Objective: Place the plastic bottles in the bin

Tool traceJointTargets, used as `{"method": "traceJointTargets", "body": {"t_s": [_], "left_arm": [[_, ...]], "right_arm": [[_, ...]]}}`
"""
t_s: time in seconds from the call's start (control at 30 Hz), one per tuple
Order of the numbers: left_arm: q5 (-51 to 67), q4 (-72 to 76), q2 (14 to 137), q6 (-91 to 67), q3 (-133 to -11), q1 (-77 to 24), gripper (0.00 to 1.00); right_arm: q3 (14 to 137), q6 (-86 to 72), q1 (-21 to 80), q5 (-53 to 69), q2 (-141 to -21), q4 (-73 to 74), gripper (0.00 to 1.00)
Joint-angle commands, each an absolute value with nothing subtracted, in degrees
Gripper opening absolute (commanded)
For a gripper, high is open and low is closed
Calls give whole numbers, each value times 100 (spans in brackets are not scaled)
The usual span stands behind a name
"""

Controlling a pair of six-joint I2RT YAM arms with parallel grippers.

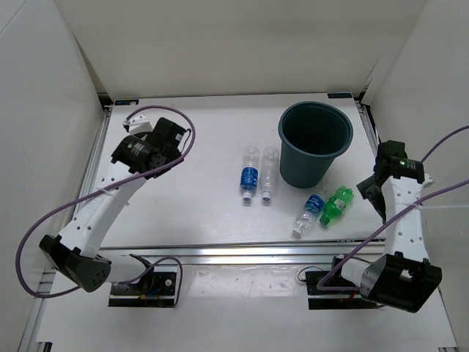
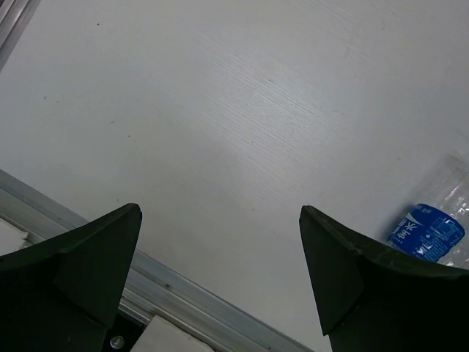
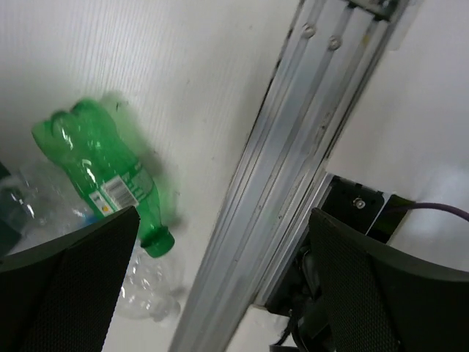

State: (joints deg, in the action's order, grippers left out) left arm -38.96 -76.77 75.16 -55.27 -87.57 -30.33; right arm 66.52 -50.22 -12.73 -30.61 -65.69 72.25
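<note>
The bin stands upright at the back right of the table. Two clear bottles lie side by side left of it: one with a blue label and one plain. A clear bottle with a blue label and a green bottle lie in front of the bin. My left gripper is open and empty at the far left; a blue-label bottle shows at its view's right edge. My right gripper is open and empty, right of the green bottle.
An aluminium rail runs along the table's near edge and shows in the right wrist view. White walls enclose the table on three sides. Purple cables loop from both arms.
</note>
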Motion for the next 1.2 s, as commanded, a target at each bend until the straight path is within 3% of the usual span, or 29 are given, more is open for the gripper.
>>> {"method": "traceJointTargets", "body": {"t_s": [0.0,0.37,0.77,0.87,0.9,0.93,1.0,1.17], "left_arm": [[-3867,-7690,7515,-5405,-8930,-3085,100],[-3973,-7567,7269,-5282,-8447,-3085,100],[-3973,-7453,7383,-5335,-8332,-3085,100],[-3973,-7400,7435,-5335,-8332,-3085,100],[-3973,-7400,7436,-5335,-8332,-3085,100],[-3973,-7400,7436,-5335,-8384,-3085,100],[-3920,-7400,7488,-5388,-8385,-3085,100],[-4043,-8050,7611,-5625,-8569,-3085,100]], "right_arm": [[6356,-3878,-1292,-1937,-6776,6611,100],[6003,-3253,-1591,191,-8032,5318,100],[6056,-3146,-1644,97,-9386,4948,98],[5994,-3207,-1696,10,-9588,4948,77],[5933,-3208,-1696,-43,-9589,4948,62],[5933,-3278,-1696,-44,-9519,5044,53],[5933,-3278,-1749,-149,-9274,5272,40],[6327,-3682,-1749,375,-8020,6151,32]]}}
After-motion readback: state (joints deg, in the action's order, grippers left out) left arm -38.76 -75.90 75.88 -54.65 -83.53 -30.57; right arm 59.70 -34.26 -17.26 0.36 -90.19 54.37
